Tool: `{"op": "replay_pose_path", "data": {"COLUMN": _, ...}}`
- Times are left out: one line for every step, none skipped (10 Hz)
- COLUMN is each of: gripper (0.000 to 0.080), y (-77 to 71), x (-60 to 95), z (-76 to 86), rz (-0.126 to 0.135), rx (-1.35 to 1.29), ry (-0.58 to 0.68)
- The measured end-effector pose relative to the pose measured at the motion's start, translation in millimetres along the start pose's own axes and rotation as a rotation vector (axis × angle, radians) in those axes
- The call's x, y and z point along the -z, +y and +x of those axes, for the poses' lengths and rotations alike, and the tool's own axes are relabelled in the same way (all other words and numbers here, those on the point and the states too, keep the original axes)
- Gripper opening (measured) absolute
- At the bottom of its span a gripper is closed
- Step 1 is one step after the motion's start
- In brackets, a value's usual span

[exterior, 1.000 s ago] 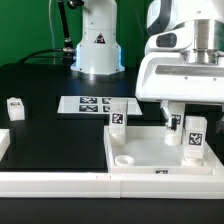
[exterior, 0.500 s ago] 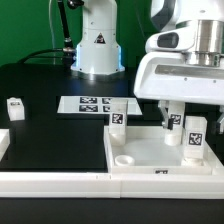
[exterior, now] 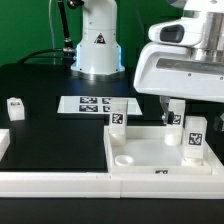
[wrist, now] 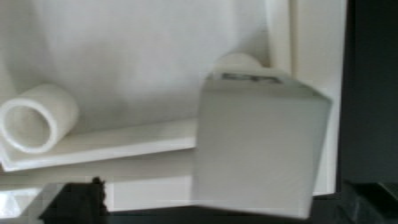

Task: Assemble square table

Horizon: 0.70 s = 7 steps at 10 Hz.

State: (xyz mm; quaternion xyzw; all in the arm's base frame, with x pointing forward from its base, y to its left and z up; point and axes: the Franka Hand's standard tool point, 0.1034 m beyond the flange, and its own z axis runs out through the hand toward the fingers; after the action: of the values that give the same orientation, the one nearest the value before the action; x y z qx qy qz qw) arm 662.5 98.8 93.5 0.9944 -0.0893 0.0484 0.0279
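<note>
Black surface (exterior: 55, 140) carries white square tray-like plastic tabletop (exterior: 150, 152); fingers (wrist: 80, 198) spread, empty; short white plastic leg (wrist: 260, 140) upright, centred between them, just beyond their tips.

- white plastic square tray-like tabletop (exterior: 150, 150) on black table (exterior: 50, 135)
- short white tagged leg (exterior: 193, 140) upright in it
- another leg (exterior: 14, 107) well apart, exterior view's left

White arm base (exterior: 98, 58), rounded; black triangular label (exterior: 100, 42) on its front. Thin black cable (exterior: 65, 22) beside base. Wrist housing (exterior: 185, 72) white, boxy. Fingers (wrist: 80, 196) dark.
</note>
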Motion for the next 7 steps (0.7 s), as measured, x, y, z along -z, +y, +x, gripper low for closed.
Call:
{"op": "replay_pose_path", "data": {"gripper": 0.0649, "y": -7.1, "x": -1.6, "z": 0.1, "rz": 0.009, "rx": -0.019, "ry": 0.02}}
{"op": "replay_pose_path", "data": {"gripper": 0.0649, "y": -13.7, "x": -4.7, "z": -1.4, "rz": 0.017, "rx": -0.036, "ry": 0.04}}
{"op": "replay_pose_path", "data": {"gripper": 0.0649, "y": -17.9, "x": -9.5, "z": -6.3, "rz": 0.02, "rx": -0.046, "ry": 0.046}}
{"op": "replay_pose_path", "data": {"gripper": 0.0649, "y": -19.8, "x": -12.8, "z": -9.6, "rz": 0.018, "rx": -0.05, "ry": 0.046}}
{"op": "replay_pose_path", "data": {"gripper": 0.064, "y": -18.9, "x": -11.9, "z": -8.0, "rz": 0.019, "rx": -0.064, "ry": 0.048}}
{"op": "replay_pose_path", "data": {"gripper": 0.0484, "y": -18.7, "x": -12.0, "z": -8.0, "rz": 0.019, "rx": -0.089, "ry": 0.048}}
{"op": "replay_pose_path", "data": {"gripper": 0.0484, "y": -17.7, "x": -12.1, "z": -7.7, "rz": 0.018, "rx": -0.089, "ry": 0.048}}
